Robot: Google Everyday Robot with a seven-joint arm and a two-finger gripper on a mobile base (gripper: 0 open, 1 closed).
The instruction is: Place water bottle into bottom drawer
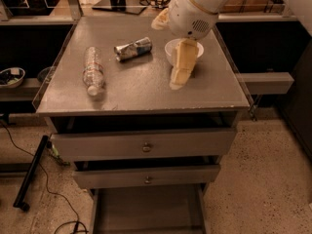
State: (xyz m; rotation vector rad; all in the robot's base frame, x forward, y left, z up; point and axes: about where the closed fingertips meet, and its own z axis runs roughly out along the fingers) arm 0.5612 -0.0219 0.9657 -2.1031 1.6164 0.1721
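The water bottle (92, 71) lies on its side at the left of the grey cabinet top (141, 89), its white cap toward the front. The bottom drawer (146, 211) stands pulled out at the foot of the cabinet, its flat floor bare. My gripper (179, 77) hangs from the white arm over the right middle of the top, well to the right of the bottle, with its cream fingers pointing down in front of the white bowl (183, 51). Nothing shows in it.
A crushed silver-blue can (132, 48) lies behind the bottle. Two knobbed grey drawers (145, 146) sit slightly open above the bottom one. Black cables (34, 179) trail on the speckled floor at the left. Shelves and a monitor base stand behind.
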